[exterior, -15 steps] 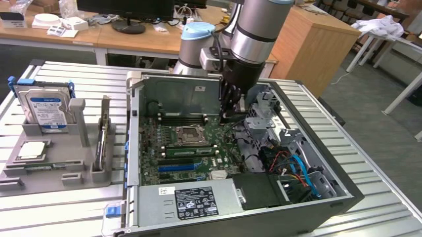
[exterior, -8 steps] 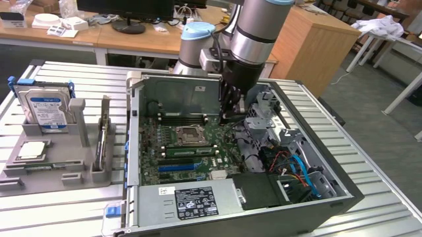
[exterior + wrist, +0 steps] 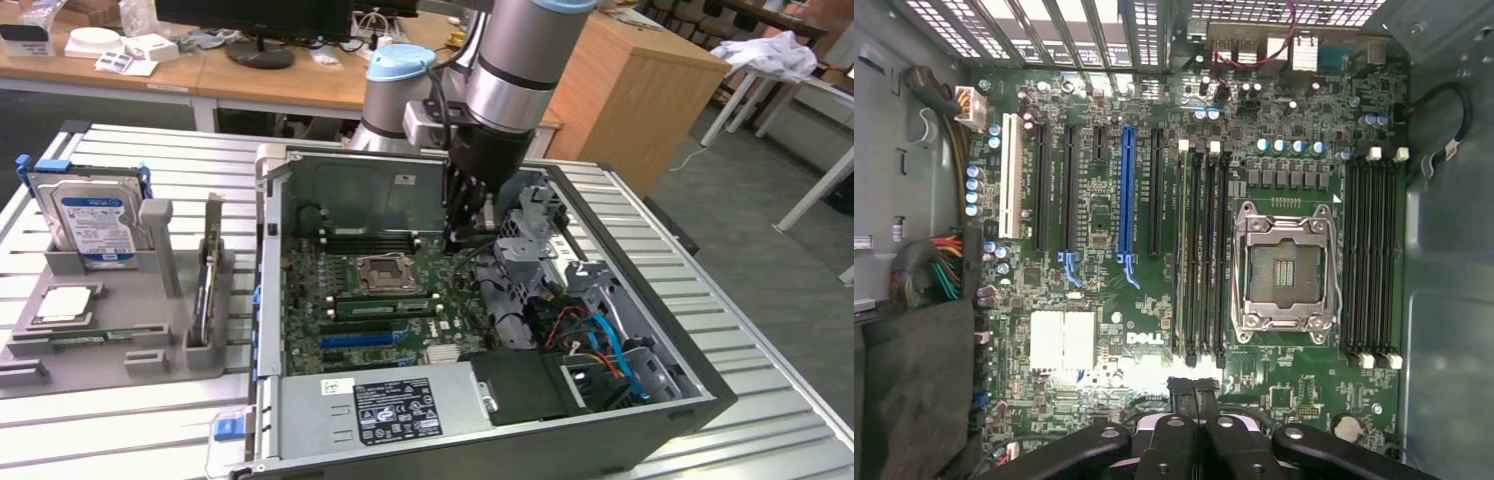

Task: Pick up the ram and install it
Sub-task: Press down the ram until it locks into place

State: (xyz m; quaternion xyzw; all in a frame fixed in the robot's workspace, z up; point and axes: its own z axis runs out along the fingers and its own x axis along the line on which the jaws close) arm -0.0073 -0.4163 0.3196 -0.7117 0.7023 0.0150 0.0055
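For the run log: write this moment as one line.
end effector shut | over motherboard, near memory slots | inside open computer case

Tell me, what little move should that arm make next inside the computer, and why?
Probably a short, straight lift. The gripper is shut with no stick visible in it and hangs above the motherboard, while a green ram looks already seated beside the processor socket. The case wall and cables stand close, so straight up seems safest.
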